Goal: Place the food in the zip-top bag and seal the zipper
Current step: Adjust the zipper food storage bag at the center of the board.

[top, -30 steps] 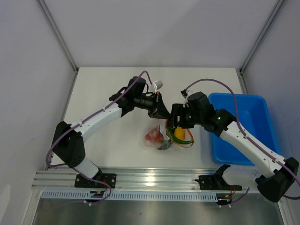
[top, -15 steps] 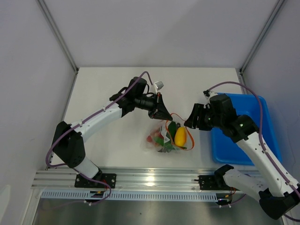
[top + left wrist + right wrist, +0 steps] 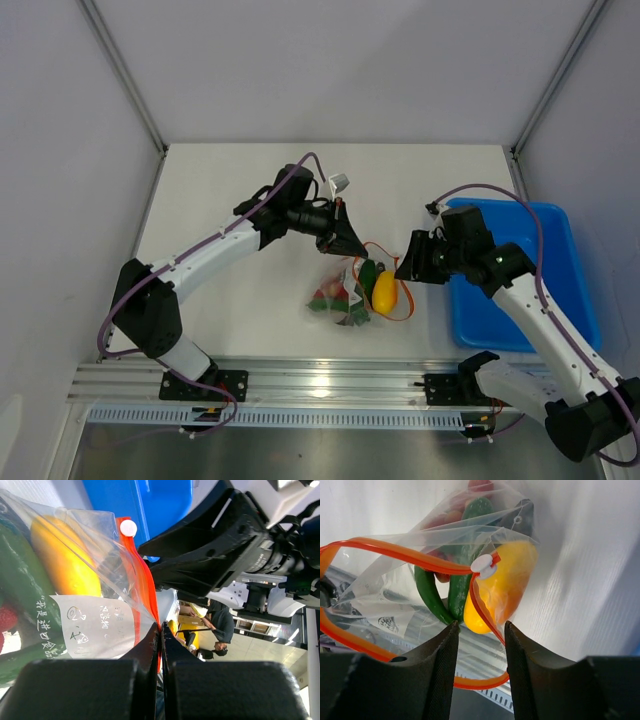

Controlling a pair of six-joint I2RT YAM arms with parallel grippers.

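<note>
The clear zip-top bag point(image 3: 345, 300) lies at the table's front middle with its mouth open. Its orange-red zipper strip point(image 3: 395, 547) forms a loop, with the white slider tab point(image 3: 485, 565) on it. My left gripper point(image 3: 345, 240) is shut on the zipper strip point(image 3: 150, 600) at the bag's far corner. The red tomatoes point(image 3: 323, 294) and the green pepper point(image 3: 427, 592) are inside the bag. The yellow pepper point(image 3: 507, 582) lies in the mouth, partly under the plastic. My right gripper point(image 3: 480, 630) is partly open and closing on the zipper strip at the bag's right edge.
A blue plastic bin point(image 3: 530, 290) stands at the right, under my right forearm. The aluminium rail point(image 3: 330, 385) runs along the near table edge, just in front of the bag. A small white camera is mounted on the left wrist.
My right gripper has drawn back to the right, to the bag's edge. The yellow pepper now shows at the bag's mouth. The left gripper has kept its hold.
</note>
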